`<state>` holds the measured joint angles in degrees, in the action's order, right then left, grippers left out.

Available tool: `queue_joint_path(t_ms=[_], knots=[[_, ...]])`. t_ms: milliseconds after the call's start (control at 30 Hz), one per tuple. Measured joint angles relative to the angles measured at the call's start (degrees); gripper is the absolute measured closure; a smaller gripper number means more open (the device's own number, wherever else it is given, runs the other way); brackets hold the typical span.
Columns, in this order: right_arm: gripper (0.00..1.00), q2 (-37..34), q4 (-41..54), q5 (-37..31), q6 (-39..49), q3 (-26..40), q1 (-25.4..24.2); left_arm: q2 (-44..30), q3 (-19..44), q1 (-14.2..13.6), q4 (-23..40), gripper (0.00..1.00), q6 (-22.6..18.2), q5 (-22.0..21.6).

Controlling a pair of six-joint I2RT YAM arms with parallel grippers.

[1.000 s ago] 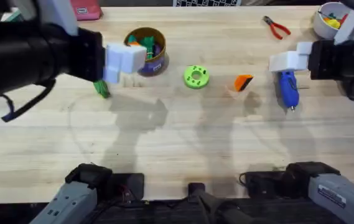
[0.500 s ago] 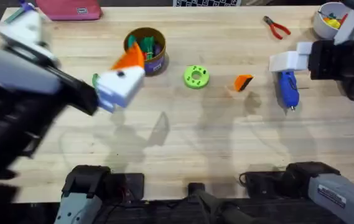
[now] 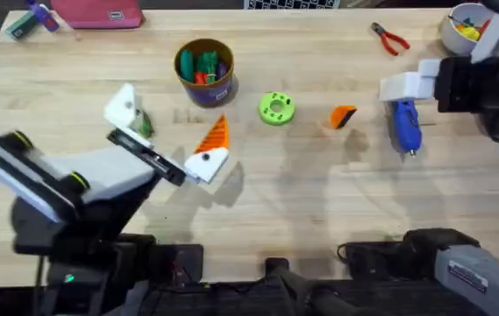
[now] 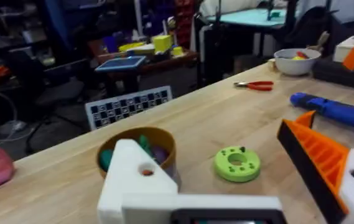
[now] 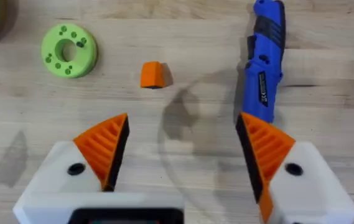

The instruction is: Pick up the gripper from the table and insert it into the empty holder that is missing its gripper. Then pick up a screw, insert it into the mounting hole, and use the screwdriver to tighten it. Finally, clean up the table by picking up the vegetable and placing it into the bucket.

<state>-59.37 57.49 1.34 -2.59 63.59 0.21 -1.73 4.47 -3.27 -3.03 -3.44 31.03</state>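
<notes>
Wooden table [image 3: 319, 219] — my left claw [image 3: 170, 132] spread, empty holder [image 3: 123, 105] bare; right claw [image 5: 183, 155] spread too. Loose gripper [image 3: 343, 116] is small — could skid if nudged.

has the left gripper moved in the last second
Yes. The left gripper has swung down and right, from beside the bucket toward the near table edge.

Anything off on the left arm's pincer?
Yes. The left pincer has one orange pad fitted, but its other finger is a bare white holder. The missing loose gripper lies on the table beside the screwdriver.
</notes>
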Motion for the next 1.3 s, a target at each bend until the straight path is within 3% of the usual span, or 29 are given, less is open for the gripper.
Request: queue_joint_path(t_ms=[67, 233, 567, 1300], knots=[[0.007, 0.02, 0.0, 0.0, 0.0, 0.0, 0.0, 1.14, -2.78, 0.0, -3.21, 0.015, 1.4, 1.71], [0.007, 0.01, 0.0, 0.0, 0.0, 0.0, 0.0, 1.44, -4.1, 0.05, -3.89, 0.016, 5.07, 6.56], [0.008, 0.02, -0.02, 0.0, 0.0, 0.0, 0.0, 1.44, -4.0, 0.07, 7.17, 0.014, 6.26, 16.0], [0.008, 0.0, 0.0, 0.0, 0.0, 0.0, 0.0, 1.43, -3.97, 0.04, 7.74, 0.015, 4.37, 21.12]])
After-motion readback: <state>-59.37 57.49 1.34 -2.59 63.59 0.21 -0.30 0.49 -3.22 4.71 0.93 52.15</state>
